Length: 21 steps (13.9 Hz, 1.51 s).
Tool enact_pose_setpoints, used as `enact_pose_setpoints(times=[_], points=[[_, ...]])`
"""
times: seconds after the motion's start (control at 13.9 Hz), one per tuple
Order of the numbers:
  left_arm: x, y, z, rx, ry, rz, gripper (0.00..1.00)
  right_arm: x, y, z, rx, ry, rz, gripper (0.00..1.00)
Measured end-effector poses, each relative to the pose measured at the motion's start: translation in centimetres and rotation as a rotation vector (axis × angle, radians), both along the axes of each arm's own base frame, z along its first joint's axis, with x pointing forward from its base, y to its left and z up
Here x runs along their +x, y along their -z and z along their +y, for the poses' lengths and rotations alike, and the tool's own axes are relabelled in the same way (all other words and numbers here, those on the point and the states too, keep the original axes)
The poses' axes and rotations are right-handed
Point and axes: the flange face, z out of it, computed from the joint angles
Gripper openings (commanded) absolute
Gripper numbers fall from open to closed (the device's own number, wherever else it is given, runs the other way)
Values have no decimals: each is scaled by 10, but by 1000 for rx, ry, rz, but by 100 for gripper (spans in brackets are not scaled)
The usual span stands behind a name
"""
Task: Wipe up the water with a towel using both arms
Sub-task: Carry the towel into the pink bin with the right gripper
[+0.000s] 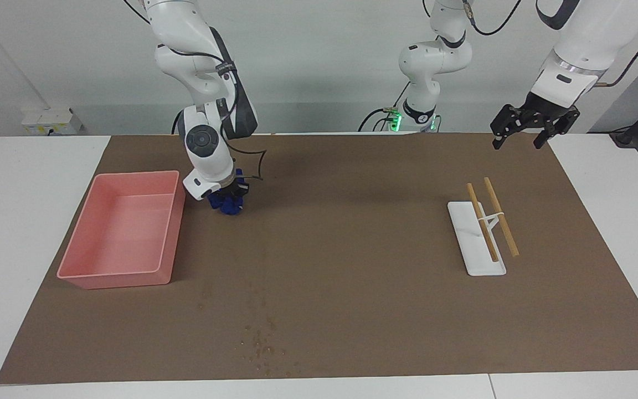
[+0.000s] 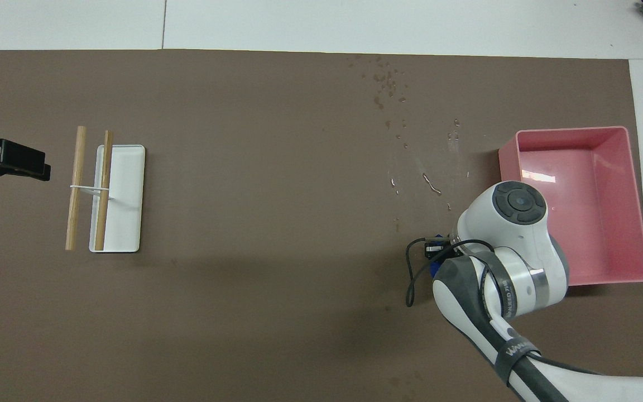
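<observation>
Towel (image 1: 226,202), a small deep royal-blue soft cloth bunched into a lumpy bundle, hangs from the right gripper (image 1: 229,193) in the facing view; the black fingers are clamped shut on its top. The bundle sits over the brown table mat (image 1: 352,310), just beside the corner of the pink rectangular plastic bin (image 1: 117,274) that lies nearest the robots; whether its underside touches the mat cannot be told. The glossy white right arm (image 1: 202,138) comes down steeply from the top of this view. A patch of small water droplets (image 1: 261,346) lies on the mat, farther from the robots than the towel and well apart from it. The left gripper (image 1: 521,138) hangs in the air over the mat's edge at the left arm's end of the table, jaws spread wide and holding nothing; the left arm waits. The white flat rectangular tray (image 1: 471,260) with two light wooden sticks (image 1: 499,216) across it lies on the mat toward that end.

In the overhead view, the right arm's wrist covers most of the towel (image 2: 437,269); only a sliver of blue shows beside the bin (image 2: 634,212). Water droplets (image 2: 388,84) and streaks trail from there away from the robots. The left gripper (image 2: 42,167) shows only its black tip, beside the tray (image 2: 129,234) and the sticks (image 2: 76,190)
</observation>
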Motion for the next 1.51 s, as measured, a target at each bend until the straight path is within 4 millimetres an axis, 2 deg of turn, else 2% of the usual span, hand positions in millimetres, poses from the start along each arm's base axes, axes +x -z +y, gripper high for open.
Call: enact_pose_setpoints(times=[0.22, 0.29, 0.5, 0.58, 0.72, 0.86, 0.94, 1.08, 1.3, 1.37, 1.51], points=[[0, 0, 9, 1, 10, 0, 100, 20, -7, 10, 28, 51, -125, 0], [0, 0, 10, 1, 12, 0, 100, 30, -16, 14, 36, 68, -156, 0], [0, 0, 12, 0, 15, 0, 100, 62, -66, 11, 52, 103, -217, 0], [0, 1, 11, 1, 17, 1, 100, 66, -86, 4, 50, 116, -223, 0], [-3, 3, 11, 2, 24, 9, 100, 63, -127, -14, 39, 145, -222, 0], [-8, 9, 6, 2, 44, 24, 100, 52, -161, -40, 24, 184, -216, 0], [-10, 11, 0, 2, 54, 29, 100, 46, -175, -60, 17, 196, -211, 0], [-13, 14, -5, 3, 65, 36, 100, 43, -190, -113, 19, 141, -223, 0], [-14, 14, -2, 3, 58, 35, 100, 45, -183, -188, 25, -4, -261, 0], [-14, 14, -1, 3, 56, 35, 100, 48, -174, -207, 23, -59, -291, 0], [-14, 14, -1, 3, 56, 35, 100, 55, -143, -234, 17, -157, -331, 0]])
